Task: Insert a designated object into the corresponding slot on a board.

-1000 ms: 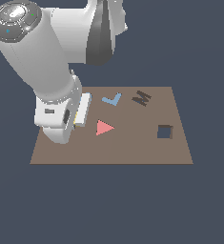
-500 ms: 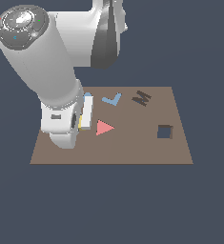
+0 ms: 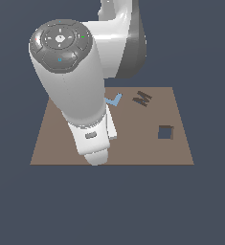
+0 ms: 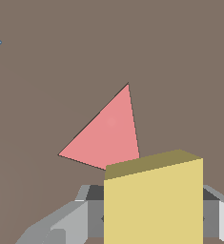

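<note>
Yellow block (image 4: 153, 202) now sits clamped between the gripper (image 4: 151, 217) fingers, above the board (image 3: 181, 153) just by the pink triangle (image 4: 108, 133). Arm has swung right and toward the board's front edge vs 0.5 s ago, so pick looks done. Next: carry to slot (image 3: 165, 132), well apart.

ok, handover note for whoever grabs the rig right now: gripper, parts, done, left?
Gripper: shut on the yellow block, which shows between the fingers in the wrist view; the arm hides it in the exterior view.
Board: flat, with the arm over its half on the exterior view's left.
Square slot: empty, toward the exterior view's right.
Also on the board: pink triangle under the wrist, blue piece, empty M-shaped slot.
Done: block grasped.
Left: carry it to the slot, line up, insert, release.
</note>
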`<state>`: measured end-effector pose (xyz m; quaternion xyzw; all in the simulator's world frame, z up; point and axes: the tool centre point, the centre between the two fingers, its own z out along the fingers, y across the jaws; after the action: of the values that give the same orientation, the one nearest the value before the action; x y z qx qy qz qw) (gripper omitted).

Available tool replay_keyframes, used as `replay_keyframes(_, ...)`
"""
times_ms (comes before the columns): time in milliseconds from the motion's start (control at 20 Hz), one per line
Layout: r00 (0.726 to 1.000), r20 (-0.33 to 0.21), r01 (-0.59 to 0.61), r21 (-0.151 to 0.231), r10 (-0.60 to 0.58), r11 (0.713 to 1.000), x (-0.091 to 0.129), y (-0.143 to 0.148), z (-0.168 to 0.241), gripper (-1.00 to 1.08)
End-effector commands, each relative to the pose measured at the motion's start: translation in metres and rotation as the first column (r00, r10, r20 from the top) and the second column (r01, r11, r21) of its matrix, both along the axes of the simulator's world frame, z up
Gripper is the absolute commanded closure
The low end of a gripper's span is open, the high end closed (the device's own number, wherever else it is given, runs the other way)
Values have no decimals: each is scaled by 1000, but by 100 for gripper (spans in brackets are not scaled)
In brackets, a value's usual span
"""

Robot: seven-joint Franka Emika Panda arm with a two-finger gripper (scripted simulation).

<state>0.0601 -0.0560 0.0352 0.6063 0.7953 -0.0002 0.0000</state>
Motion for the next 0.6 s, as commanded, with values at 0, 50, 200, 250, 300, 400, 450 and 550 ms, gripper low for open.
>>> replay_keyframes(0,995,1,-103,0,103,995,11,23,1,108)
replay_keyframes(50,990,1,-143,0,143,990,14,33,1,108)
replay_keyframes(200,966,1,-260,0,260,966,22,61,2,108)
replay_keyframes(250,955,1,-297,0,297,955,23,70,2,108)
replay_keyframes(300,943,1,-334,0,334,943,25,79,2,108)
replay_keyframes(400,914,1,-405,0,405,914,26,98,3,108)
replay_keyframes(450,899,1,-439,0,439,899,27,107,3,108)
replay_keyframes(550,863,1,-505,0,505,863,26,125,3,108)
